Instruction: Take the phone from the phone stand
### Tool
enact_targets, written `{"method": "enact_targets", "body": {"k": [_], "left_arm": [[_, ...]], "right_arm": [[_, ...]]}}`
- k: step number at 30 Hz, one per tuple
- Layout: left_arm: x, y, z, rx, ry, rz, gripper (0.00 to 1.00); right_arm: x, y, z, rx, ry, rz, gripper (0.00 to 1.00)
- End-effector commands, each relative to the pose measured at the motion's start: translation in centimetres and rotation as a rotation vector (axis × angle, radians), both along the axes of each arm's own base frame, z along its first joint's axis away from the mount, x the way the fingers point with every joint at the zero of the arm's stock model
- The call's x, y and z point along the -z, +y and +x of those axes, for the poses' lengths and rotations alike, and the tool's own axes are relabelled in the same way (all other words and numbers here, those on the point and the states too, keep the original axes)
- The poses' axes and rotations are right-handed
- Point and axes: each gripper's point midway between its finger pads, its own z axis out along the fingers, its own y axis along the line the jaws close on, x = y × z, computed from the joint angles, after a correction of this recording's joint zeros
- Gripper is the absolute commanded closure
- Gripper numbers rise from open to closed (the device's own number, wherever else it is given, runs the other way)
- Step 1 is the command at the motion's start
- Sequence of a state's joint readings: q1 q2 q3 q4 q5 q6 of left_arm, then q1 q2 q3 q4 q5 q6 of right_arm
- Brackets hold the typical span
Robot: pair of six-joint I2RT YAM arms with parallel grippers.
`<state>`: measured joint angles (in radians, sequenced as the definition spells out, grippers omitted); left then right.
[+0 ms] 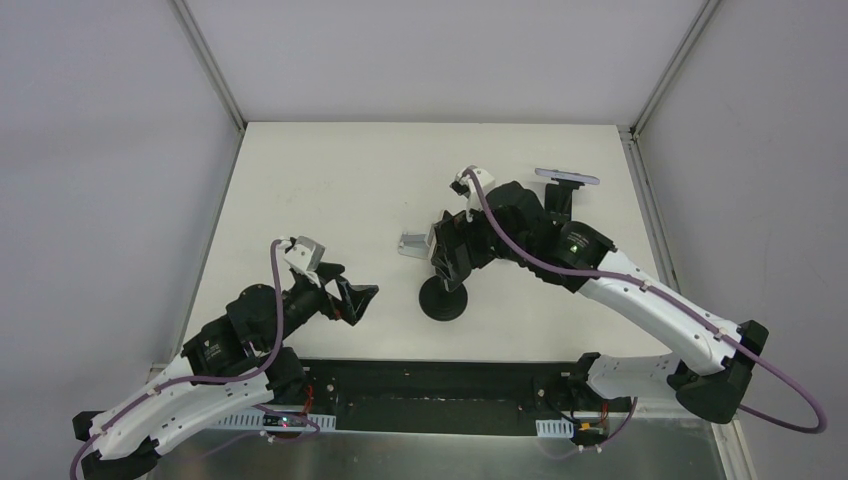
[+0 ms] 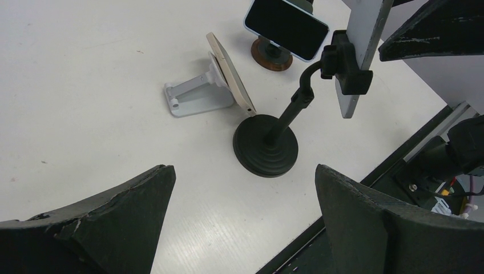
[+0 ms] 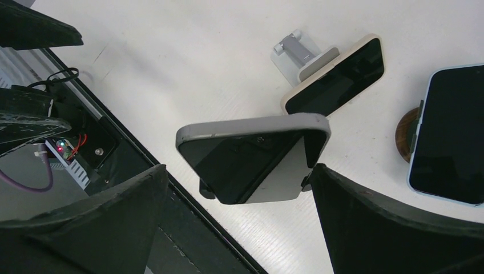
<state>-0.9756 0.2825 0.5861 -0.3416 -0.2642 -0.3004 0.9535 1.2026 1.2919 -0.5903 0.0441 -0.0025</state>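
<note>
The slim grey phone with a glossy black screen (image 3: 254, 157) sits mid-frame in the right wrist view, clamped in the black gooseneck stand with a round weighted base (image 2: 266, 144). The right gripper (image 3: 238, 171) hangs over it, fingers spread fully wide and holding nothing. The left gripper (image 1: 356, 298), at lower left of the overhead view, is equally wide and empty. The phone looks rigid, light and slick-faced. It is best gripped across its long grey edges, clear of the clamp, pulling gently in case the stand tips.
</note>
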Motion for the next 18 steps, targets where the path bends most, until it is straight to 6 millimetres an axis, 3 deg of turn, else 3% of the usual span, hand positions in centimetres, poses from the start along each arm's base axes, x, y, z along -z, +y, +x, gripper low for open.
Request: {"method": "enact_targets", "body": {"k": [1, 10, 18], "left_arm": [[-1.2, -0.4, -0.1, 0.014, -0.009, -0.033, 0.01], [-1.0, -0.7, -0.1, 0.023, 0.000, -0.019, 0.01], [-1.2, -0.9, -0.1, 0.028, 0.001, -0.019, 0.01]], "right_arm": [[-1.0, -0.3, 0.7, -0.015, -0.044, 0.014, 0.01], [-0.6, 0.1, -0.5, -0.164, -0.009, 0.013, 0.01], [-0.3, 0.6, -0.2, -0.221, -0.007, 0.028, 0.01]]}}
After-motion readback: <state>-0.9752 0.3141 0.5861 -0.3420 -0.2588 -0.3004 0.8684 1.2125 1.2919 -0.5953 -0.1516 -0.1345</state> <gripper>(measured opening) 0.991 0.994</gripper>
